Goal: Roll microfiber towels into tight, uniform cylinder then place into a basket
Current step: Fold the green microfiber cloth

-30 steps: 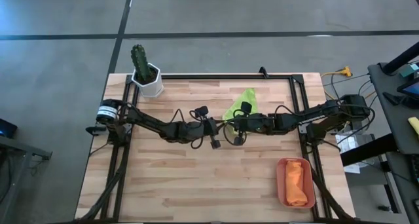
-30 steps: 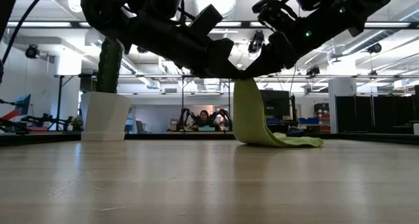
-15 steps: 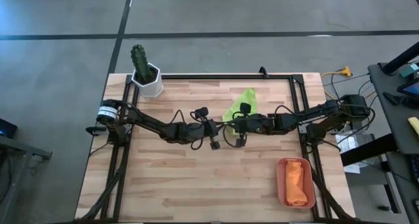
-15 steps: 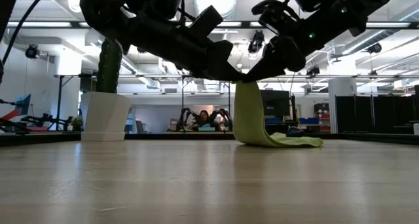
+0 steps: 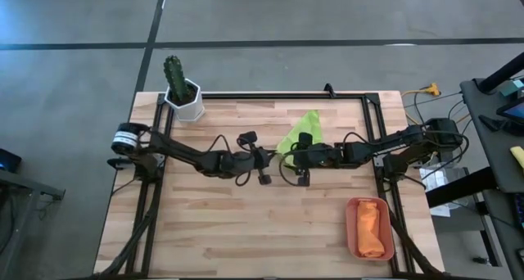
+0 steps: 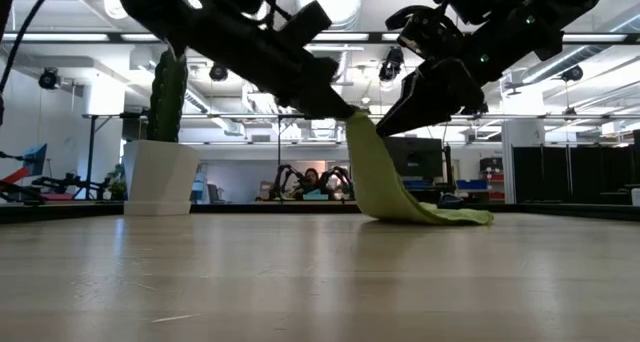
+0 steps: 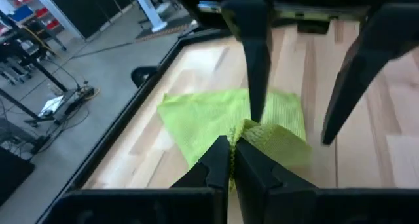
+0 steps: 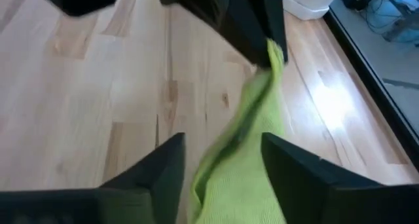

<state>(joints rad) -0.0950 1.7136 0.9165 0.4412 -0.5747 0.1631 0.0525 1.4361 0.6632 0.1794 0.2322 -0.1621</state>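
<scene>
High view: both arms stretched inward, meeting mid-tabletop [image 5: 246,223] at lime green microfiber towel [image 5: 301,128]. Low view: left gripper [image 6: 345,113] fingers pinched on towel corner, lifted; rest trails on wood. Right wrist view: right gripper [image 8: 222,162] fingers spread, straddling towel.

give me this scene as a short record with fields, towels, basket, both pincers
green towel: one corner lifted off the table, the rest trailing on the wood
orange towel: lying in the basket
basket: near the table's right front corner
left pincer: shut on the green towel's raised corner
right pincer: open, fingers either side of the hanging towel
cactus pot: back left corner
</scene>
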